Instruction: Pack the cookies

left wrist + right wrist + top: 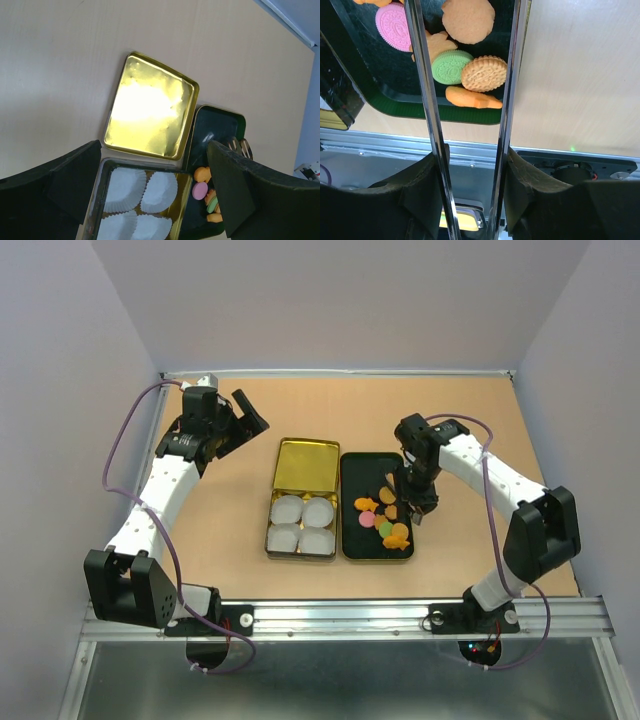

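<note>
Small cookies [385, 520] heaped at the near end of a long black tray [362, 472], on a flat tan counter [330, 405]. Mostly round and orange-brown, plus some orange fish shapes. All of them in the tray.

Just beside the tray, on its left: a shiny gold metal tin [271, 532], its lid [305, 465] flipped open and lying flat on the far side. Inside the tin, four white pleated paper cups [318, 512], two by two.

Right hand [416, 508] low over the heap, pointing down, its two long thin silver fingers [427, 100] apart, clamped on nothing. Between those fingers in the right wrist view: a round brown cookie [468, 20], a green cookie [451, 66], a ridged tan cookie [484, 73] and an orange fish-shaped cookie [472, 98], all lying flat in the tray. A pink cookie [395, 25] just outside the finger on the left of that view.

Left hand [154, 147] raised over the far left of the counter, off to the side of the tin, its two wide black fingers [75, 180] spread far apart, holding nothing.
</note>
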Robot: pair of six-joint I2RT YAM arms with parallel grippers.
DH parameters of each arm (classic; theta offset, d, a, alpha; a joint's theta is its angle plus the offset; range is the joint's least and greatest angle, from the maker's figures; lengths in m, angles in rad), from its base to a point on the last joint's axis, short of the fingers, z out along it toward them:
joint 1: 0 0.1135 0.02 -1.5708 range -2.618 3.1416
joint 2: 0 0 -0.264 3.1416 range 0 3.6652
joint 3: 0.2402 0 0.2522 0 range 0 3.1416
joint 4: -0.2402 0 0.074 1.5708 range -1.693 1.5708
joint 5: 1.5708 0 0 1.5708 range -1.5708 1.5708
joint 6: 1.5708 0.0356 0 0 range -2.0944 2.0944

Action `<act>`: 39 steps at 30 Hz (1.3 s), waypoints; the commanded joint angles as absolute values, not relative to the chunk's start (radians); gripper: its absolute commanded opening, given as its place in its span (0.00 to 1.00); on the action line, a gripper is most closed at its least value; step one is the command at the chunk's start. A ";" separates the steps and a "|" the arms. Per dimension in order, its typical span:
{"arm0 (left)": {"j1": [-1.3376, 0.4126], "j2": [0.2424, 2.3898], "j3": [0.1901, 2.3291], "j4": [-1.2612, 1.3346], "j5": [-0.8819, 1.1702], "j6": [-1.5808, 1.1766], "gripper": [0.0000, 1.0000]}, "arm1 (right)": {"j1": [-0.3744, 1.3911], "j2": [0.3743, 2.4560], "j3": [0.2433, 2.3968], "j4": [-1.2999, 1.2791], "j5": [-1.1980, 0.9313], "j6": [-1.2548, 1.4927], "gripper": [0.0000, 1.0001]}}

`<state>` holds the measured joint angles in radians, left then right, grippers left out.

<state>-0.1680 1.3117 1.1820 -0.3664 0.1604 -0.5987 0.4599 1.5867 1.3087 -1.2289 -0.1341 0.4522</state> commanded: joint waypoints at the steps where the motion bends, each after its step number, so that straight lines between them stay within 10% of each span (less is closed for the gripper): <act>1: -0.161 1.272 1.175 -0.344 0.161 -0.580 0.98 | 0.468 1.603 1.351 -1.201 -0.129 0.448 0.48; 39: -0.158 1.290 1.207 -0.347 0.186 -0.586 0.98 | 0.468 1.658 1.713 -1.209 -0.366 0.385 0.19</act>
